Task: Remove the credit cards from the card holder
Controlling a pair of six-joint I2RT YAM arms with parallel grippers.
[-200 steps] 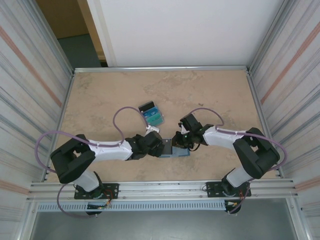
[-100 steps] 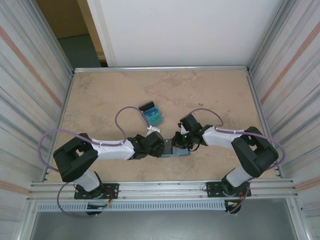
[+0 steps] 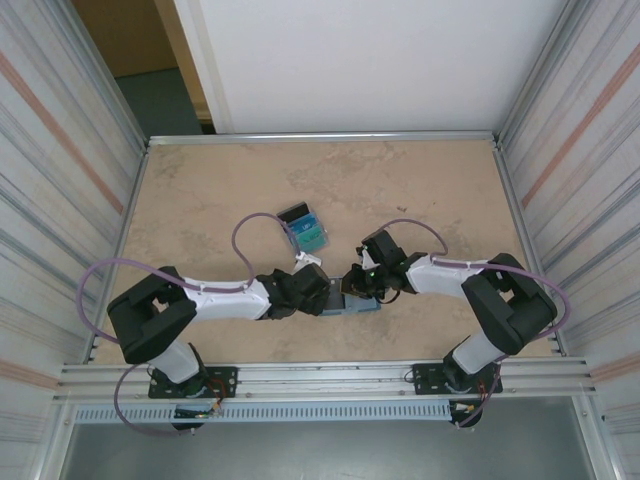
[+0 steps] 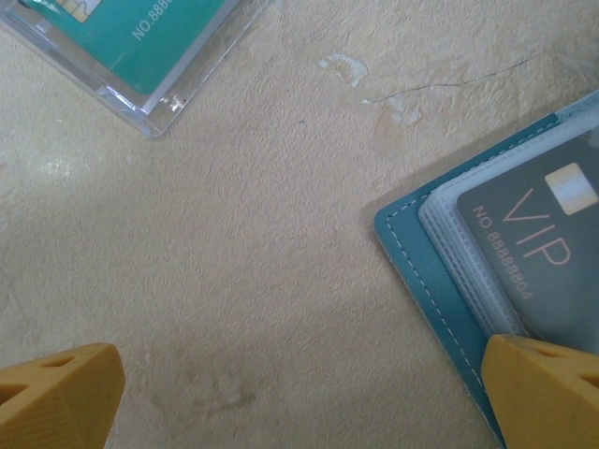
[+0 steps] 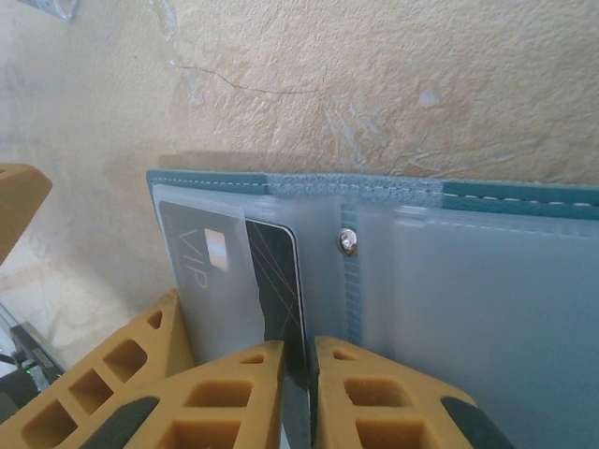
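Holds nothing in left gripper (image 4: 299,402), ridged yellow plastic fingers (image 4: 56,398) spread fully, one tip over the edge of the flat, stitched teal-blue bifold card holder (image 4: 421,271) lying front-middle on the mottled beige table (image 3: 200,190). Pinches in narrowly closed right gripper (image 5: 299,383) a glossy black rectangular credit card (image 5: 276,271), partly inside a frosted sleeve (image 5: 201,281).

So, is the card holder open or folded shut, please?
Open: the card holder lies spread flat, clear pockets and spine rivet facing up.

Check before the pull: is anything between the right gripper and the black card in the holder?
Nothing visible: the right gripper pinches the edge of the black card, past the clear sleeve of the card holder.
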